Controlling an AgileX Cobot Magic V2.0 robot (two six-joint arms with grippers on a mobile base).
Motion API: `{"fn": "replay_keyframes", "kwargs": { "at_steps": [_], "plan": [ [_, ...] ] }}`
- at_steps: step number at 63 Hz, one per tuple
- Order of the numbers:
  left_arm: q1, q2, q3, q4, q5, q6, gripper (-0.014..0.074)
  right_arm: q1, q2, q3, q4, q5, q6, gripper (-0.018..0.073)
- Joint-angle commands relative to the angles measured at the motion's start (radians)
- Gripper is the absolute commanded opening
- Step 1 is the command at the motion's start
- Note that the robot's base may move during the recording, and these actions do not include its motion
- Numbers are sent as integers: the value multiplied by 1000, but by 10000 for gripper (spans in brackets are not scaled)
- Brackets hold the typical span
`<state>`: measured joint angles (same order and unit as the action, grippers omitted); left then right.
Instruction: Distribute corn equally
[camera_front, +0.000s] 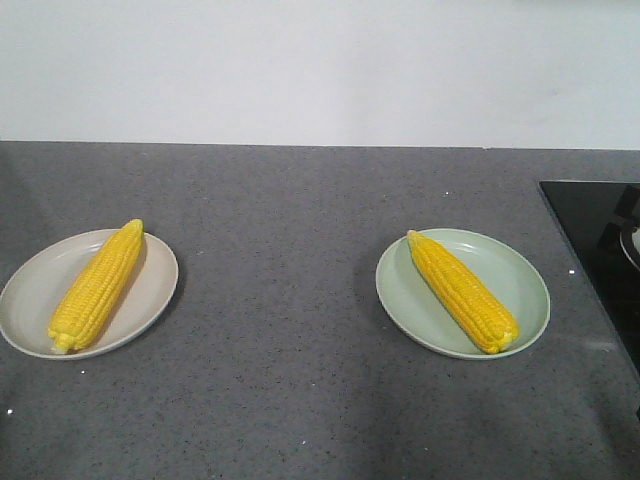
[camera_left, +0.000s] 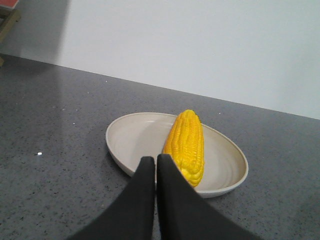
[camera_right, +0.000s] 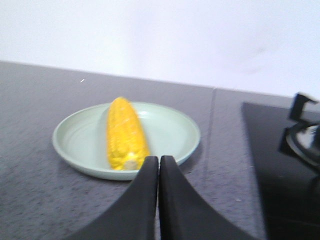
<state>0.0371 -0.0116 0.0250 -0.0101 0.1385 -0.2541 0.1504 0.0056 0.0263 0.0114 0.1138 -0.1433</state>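
Note:
One yellow corn cob (camera_front: 98, 285) lies on the beige plate (camera_front: 35, 285) at the left. A second corn cob (camera_front: 462, 290) lies on the pale green plate (camera_front: 515, 280) at the right. In the left wrist view my left gripper (camera_left: 155, 159) is shut and empty, just short of the beige plate (camera_left: 135, 137), its tips level with the near end of the cob (camera_left: 186, 145). Seen from the right wrist, my right gripper (camera_right: 158, 159) is shut and empty too, by the near rim of the green plate (camera_right: 172, 127) with its cob (camera_right: 125, 134). Neither gripper appears in the front view.
A black cooktop (camera_front: 595, 240) with a burner grate (camera_right: 302, 132) occupies the counter's right edge. The grey speckled counter (camera_front: 280, 300) runs back to a white wall.

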Motion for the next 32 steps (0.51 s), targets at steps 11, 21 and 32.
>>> {"fn": "replay_keyframes", "kwargs": {
  "at_steps": [11, 21, 32],
  "plan": [
    [0, -14, -22, 1, -70, -8, -6, -63, -25, 21, -116, -49, 116, -6],
    [0, -14, -22, 1, -70, -8, -6, -87, -25, 21, -109, -50, 116, -6],
    [0, -14, -22, 1, -70, -8, -6, -106, -25, 21, -90, -56, 116, -6]
  ]
}}
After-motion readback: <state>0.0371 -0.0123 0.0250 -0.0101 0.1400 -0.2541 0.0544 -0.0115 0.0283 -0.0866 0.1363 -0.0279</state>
